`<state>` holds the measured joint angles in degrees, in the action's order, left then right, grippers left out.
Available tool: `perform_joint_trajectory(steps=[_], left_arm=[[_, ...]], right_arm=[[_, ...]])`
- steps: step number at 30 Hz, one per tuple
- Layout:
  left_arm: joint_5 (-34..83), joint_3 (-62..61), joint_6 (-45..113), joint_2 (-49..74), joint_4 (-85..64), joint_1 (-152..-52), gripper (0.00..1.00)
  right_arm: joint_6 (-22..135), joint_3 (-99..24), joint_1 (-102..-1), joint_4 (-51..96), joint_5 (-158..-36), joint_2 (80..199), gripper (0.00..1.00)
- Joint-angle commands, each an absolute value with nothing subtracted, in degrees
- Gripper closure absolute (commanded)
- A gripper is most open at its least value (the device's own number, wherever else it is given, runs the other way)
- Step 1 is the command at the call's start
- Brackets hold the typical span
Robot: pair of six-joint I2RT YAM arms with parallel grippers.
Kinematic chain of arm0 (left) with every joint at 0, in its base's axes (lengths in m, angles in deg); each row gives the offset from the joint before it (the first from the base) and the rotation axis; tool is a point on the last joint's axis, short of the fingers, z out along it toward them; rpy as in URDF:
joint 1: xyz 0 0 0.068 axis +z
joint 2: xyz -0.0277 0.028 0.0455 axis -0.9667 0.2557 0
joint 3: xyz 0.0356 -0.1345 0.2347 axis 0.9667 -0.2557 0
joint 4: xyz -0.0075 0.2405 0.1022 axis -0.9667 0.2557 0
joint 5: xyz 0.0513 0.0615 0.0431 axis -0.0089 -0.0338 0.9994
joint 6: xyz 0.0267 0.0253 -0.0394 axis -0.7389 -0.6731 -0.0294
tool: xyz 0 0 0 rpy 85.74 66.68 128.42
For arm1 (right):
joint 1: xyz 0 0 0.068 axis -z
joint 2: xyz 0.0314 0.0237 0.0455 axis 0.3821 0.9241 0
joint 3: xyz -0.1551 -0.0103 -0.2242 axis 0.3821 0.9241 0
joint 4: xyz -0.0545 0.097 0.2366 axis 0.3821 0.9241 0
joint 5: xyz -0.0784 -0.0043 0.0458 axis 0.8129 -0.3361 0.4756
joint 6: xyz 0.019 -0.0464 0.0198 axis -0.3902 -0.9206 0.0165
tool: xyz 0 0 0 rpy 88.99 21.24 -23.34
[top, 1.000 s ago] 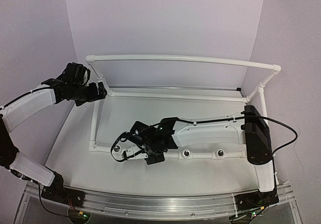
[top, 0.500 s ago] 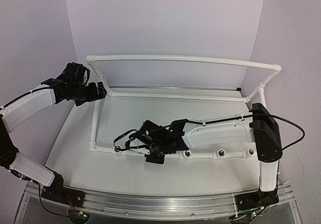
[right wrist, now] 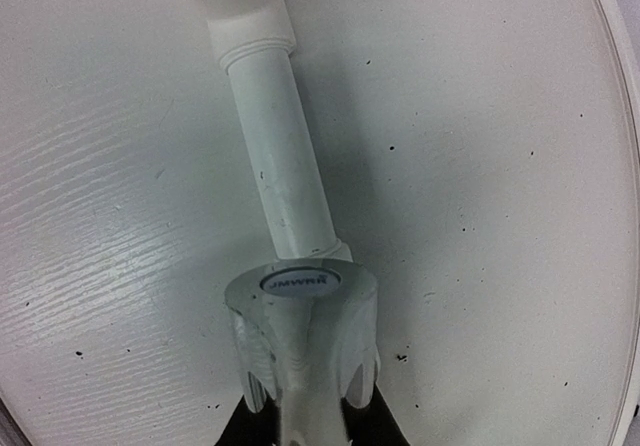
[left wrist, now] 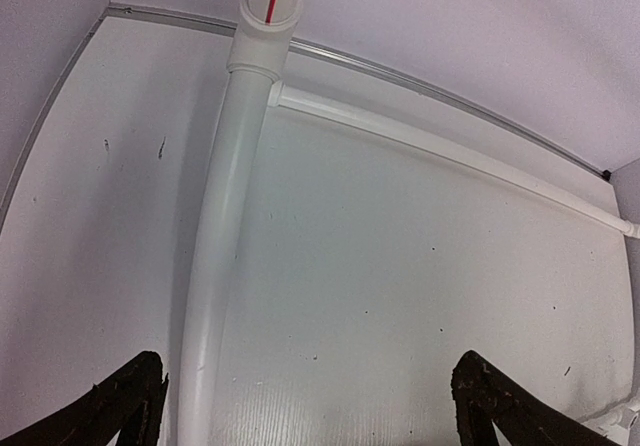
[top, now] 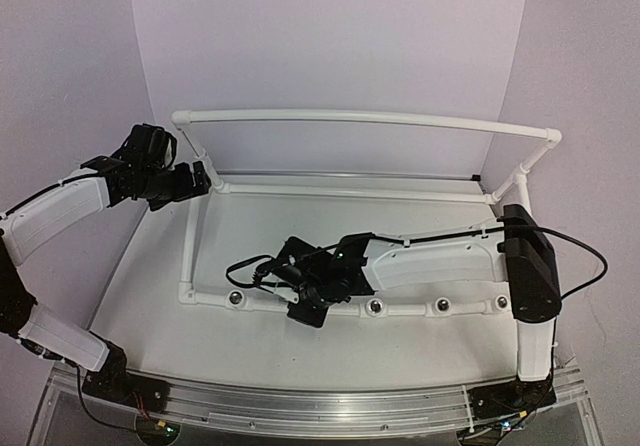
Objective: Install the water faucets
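Gripping the faucet in the right hand, pinched nearly shut on the lower body, with the silvery capped head turned up toward the wrist view. Hanging directly over the near run of the white pipe frame, along the near edge of the tabletop, between the leftmost socket and the next open socket. Seems to sit just at a fitting collar on that pipe, though cannot tell whether the stem has entered an opening, hidden as it is beneath the head. Most likely the seating and screwing-in step. Line the stem up square with the opening before any turn; avoid tilting, since a crooked start would probably cross the thread or jam. Press down only lightly, then twist about the stem's own axis, never sideways against the pipe. Hold firmly enough that the smooth metal does not spin between the fingers, and regrip in short turns rather than straining the wrist. Mind the thin frame, likely to roll or slide under a sideways push. Consider the left hand, spread as wide as it goes and empty above the frame's far left corner: bring it down onto the pipe to brace against the twist. Check afterwards for a straight, upright faucet with no wobble.
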<state>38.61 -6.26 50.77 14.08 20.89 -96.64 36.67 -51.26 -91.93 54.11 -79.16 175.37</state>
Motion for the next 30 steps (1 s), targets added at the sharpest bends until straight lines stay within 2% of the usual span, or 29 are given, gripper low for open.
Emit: perform_joint_trajectory(steps=[1, 5, 9, 14, 18, 22, 30], left_arm=[[39.25, -6.36, 51.34, 12.28, 20.55, -96.98, 0.0], [39.28, -6.58, 51.44, 12.15, 20.56, -96.97, 0.0], [39.26, -6.6, 51.37, 12.11, 20.7, -96.99, 0.0], [39.17, -6.57, 51.38, 12.16, 20.78, -97.0, 0.0], [39.16, -6.3, 51.44, 11.96, 21.41, -97.18, 0.0], [38.96, -4.12, 51.78, 11.64, 24.44, -97.41, 0.0], [35.5, -2.48, 52.91, 7.69, 29.02, -98.17, 0.0]], right_arm=[[39.95, -53.14, -91.99, 57.99, -82.01, 175.24, 0.81], [39.57, -53.59, -91.98, 57.98, -82.43, 175.1, 0.62], [39.52, -53.71, -91.98, 58.0, -82.93, 174.82, 0.53], [39.0, -53.51, -91.96, 57.77, -83.15, 174.08, 0.49], [38.21, -53.3, -91.94, 57.02, -83.21, 172.39, 0.29], [37.05, -52.64, -91.9, 55.83, -82.77, 169.65, 0.02], [32.78, -49.59, -91.93, 53.68, -83.18, 162.4, 0.02]])
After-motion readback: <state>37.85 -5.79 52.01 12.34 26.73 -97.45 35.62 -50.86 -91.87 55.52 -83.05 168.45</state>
